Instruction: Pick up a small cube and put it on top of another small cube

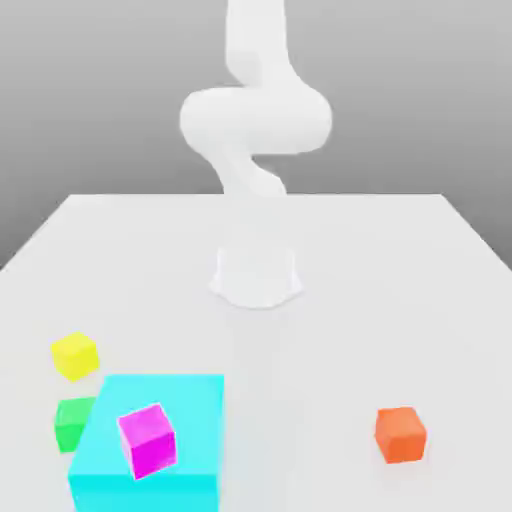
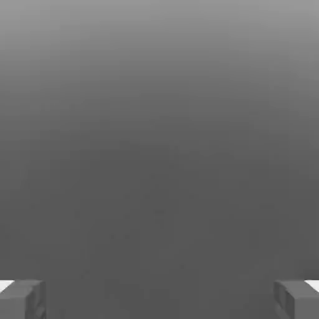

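On a plain white tabletop (image 1: pixel 400 250) against grey, the small orange-red cube (image 1: pixel 401 434) sits alone toward the exterior view's right, likely rigid, light, best pinched across opposite flat faces, while the hand (image 2: pixel 159 299) hangs wide open and empty.

Take the large block (image 1: pixel 150 445) as the landmark: it sits on the bench (image 1: pixel 400 260) at the near edge, toward the exterior view's left. One small cube (image 1: pixel 147 440) rests tilted on top of it. Another (image 1: pixel 72 421) touches its left side, and a third (image 1: pixel 75 355) lies just behind that one. The small cube (image 1: pixel 401 434) lies well apart to the block's right. The arm's base (image 1: pixel 256 276) stands behind the block, mid-bench.
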